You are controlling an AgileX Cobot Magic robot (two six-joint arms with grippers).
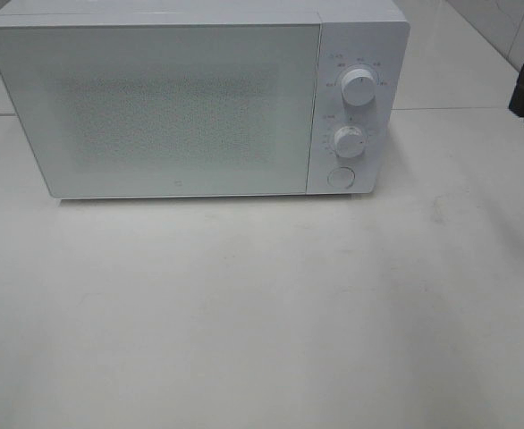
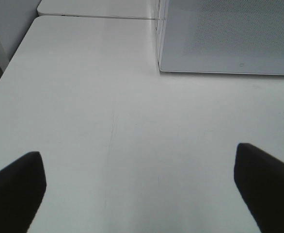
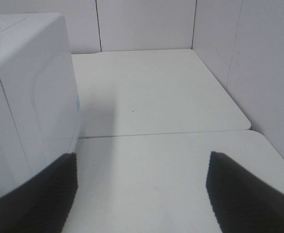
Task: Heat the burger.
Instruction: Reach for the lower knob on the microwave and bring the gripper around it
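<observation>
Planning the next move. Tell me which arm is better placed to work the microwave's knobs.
Right, probably. The knobs sit on the microwave's right side, and the right end effector hangs open beside that end. The left end effector faces the door's far corner.

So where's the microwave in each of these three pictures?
Exterior high: the microwave fills the upper half, door shut.
Left wrist: only a corner of its door, ahead of the open left gripper.
Right wrist: its side wall, beside the right gripper.
Shared landmark: the white table it stands on.
</observation>
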